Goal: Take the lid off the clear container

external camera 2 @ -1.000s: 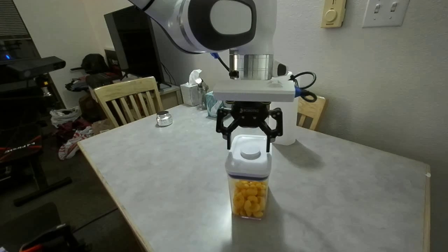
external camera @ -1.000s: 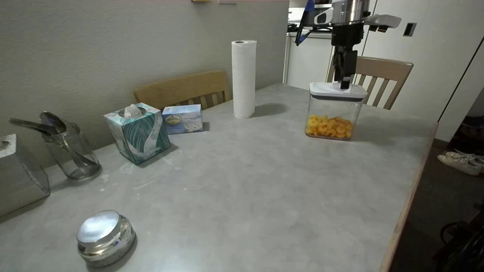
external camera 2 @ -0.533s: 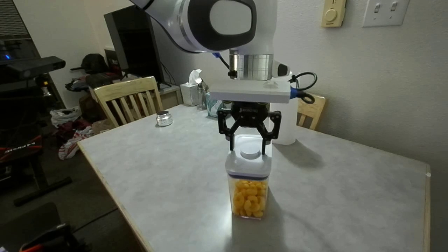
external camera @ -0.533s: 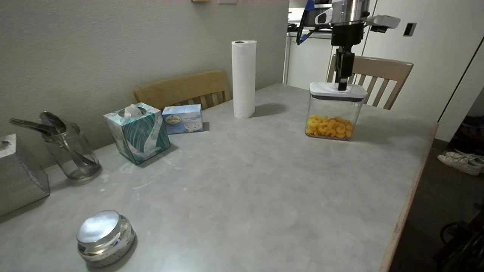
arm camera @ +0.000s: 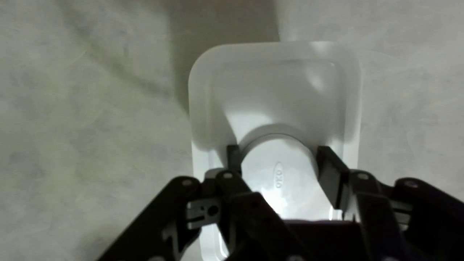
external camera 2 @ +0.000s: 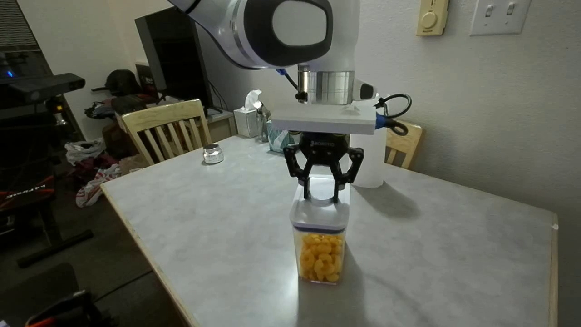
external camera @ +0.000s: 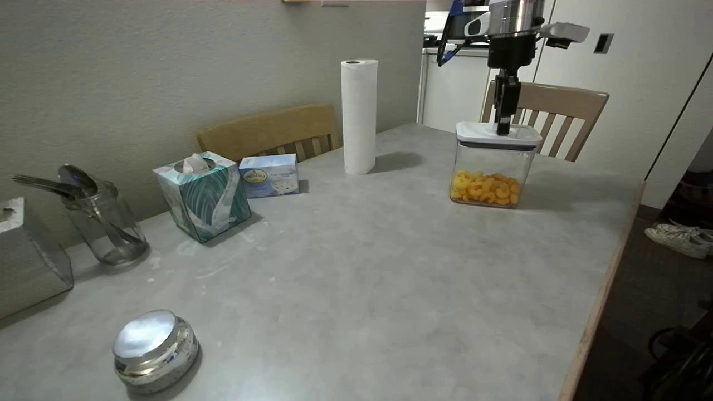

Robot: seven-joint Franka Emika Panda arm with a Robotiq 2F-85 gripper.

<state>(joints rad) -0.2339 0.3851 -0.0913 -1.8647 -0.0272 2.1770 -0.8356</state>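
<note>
Both fingers [external camera 2: 336, 193] of the gripper [external camera 2: 321, 199] have drawn inward, and the clear container [external camera: 493, 159] has slid ever so slightly with them, upright all the while. The gaps beside the raised button [arm camera: 279, 166] are gone: as far as I can see, the gripper now pinches it from two opposite sides. The lid [arm camera: 275, 83] still sits on the container, which stands on the grey table [external camera: 356, 267] a little in from the edge where a chair [external camera: 565, 97] waits, between that edge's two corners. A paper-towel roll [external camera: 360, 117] stands apart, near the next edge round.

Doing this well, to my mind, means a firm, even squeeze before any lift. With the button standing proud, I'd guess the seal is released, so the pull should go straight up, slowly, keeping the lid level lest its dark band [external camera: 497, 146] bind on one side. Watch the base: should it leave the tabletop too, pause and ease down rather than jerk and scatter the snack pieces [external camera 2: 321, 259]. A sideways tug would likely drag or tip the container.
</note>
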